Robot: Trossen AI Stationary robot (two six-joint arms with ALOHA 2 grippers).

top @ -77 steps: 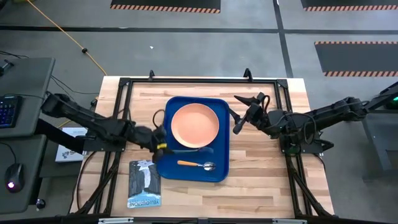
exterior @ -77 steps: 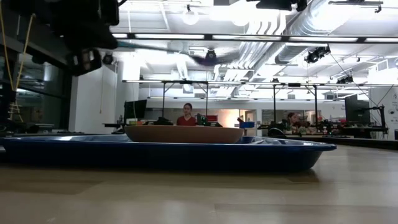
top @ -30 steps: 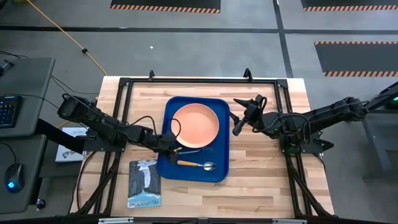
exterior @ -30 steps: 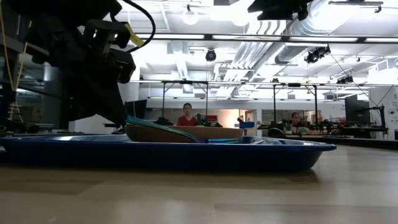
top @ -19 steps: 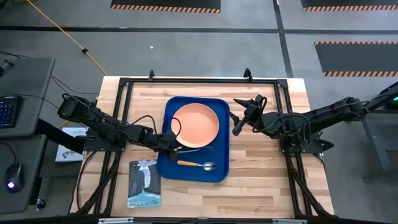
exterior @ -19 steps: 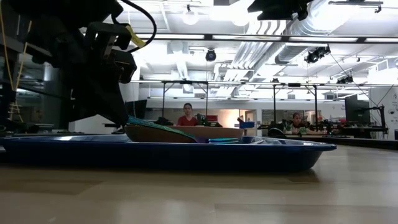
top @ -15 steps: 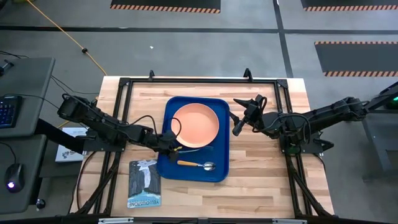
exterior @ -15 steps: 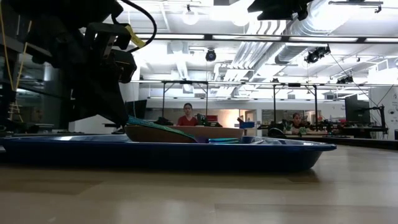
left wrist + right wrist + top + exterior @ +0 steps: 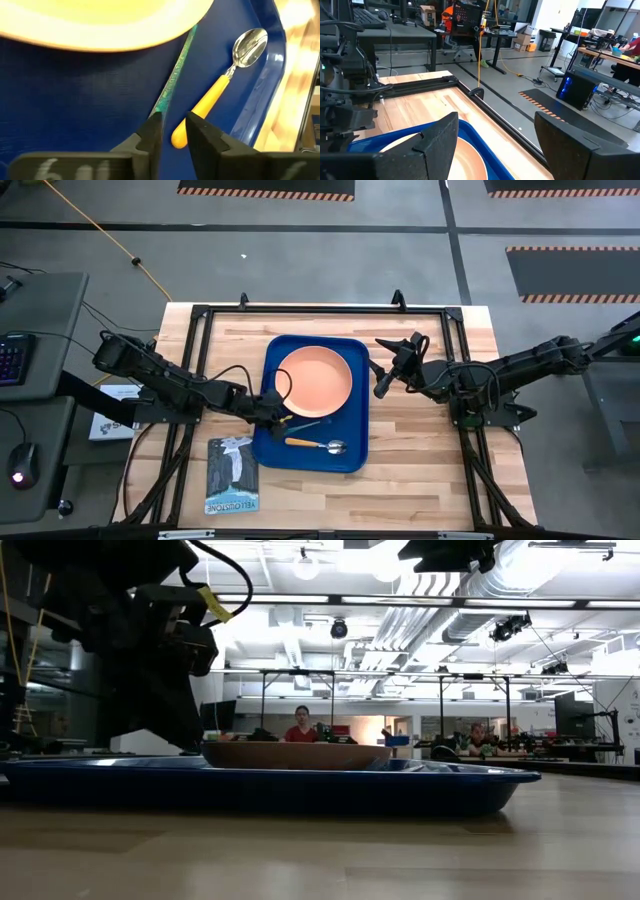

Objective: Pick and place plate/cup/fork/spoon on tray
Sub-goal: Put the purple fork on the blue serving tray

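Note:
The blue tray lies mid-table. The salmon-pink plate sits in its far half. The orange-handled spoon lies in its near half. The thin light-blue fork lies flat on the tray floor between them. In the left wrist view its far end runs up to the plate's rim. My left gripper is low over the tray's left part, slightly open, with the fork's handle end just ahead of one fingertip. My right gripper hovers open and empty off the tray's right rim. My left gripper has the fork's handle end right at the tip of one finger; the end is not between the fingers. I cannot tell whether finger and fork touch. The fork lies flat on the tray.
A grey-blue booklet lies on the table near the left of the tray. Bare wood lies right of the tray. Black frame rails run along the table's edges. People sit far behind the table in the low view.
The fork's handle end, held raised and slanting at my left gripper half a second ago, has dropped to the tray floor. The fork no longer shows above the tray rim in the low view. The plate, the spoon and my right gripper have kept still.

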